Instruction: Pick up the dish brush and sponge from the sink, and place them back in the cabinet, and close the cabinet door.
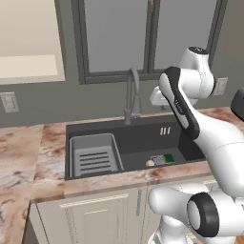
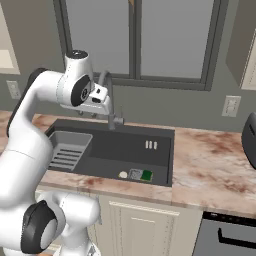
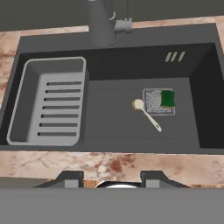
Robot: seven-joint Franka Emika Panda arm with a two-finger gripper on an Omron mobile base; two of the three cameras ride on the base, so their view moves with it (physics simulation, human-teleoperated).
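Observation:
The dish brush (image 3: 138, 104) lies on the floor of the black sink (image 3: 109, 65), its cream round head to the left and a thin handle running down-right. Just right of the head, the green sponge (image 3: 167, 98) rests on a grey patterned square. Both also show near the sink's front wall: the dish brush (image 1: 150, 163) and the sponge (image 1: 168, 157). My gripper (image 3: 111, 180) hangs high above the sink's front edge, open, with nothing between its fingers, and it looks straight down. It sits beside the faucet as the gripper (image 2: 89, 114). The cabinet (image 1: 28, 66) stands open at upper left, showing its cream shelf. The cabinet door is out of view.
A grey arched faucet (image 1: 132, 93) rises behind the sink, close to my hand. A ribbed drainer tray (image 1: 93, 155) fills the basin's left part. Marble counter (image 2: 210, 155) runs on both sides. A dark appliance (image 2: 250, 135) stands at the far right.

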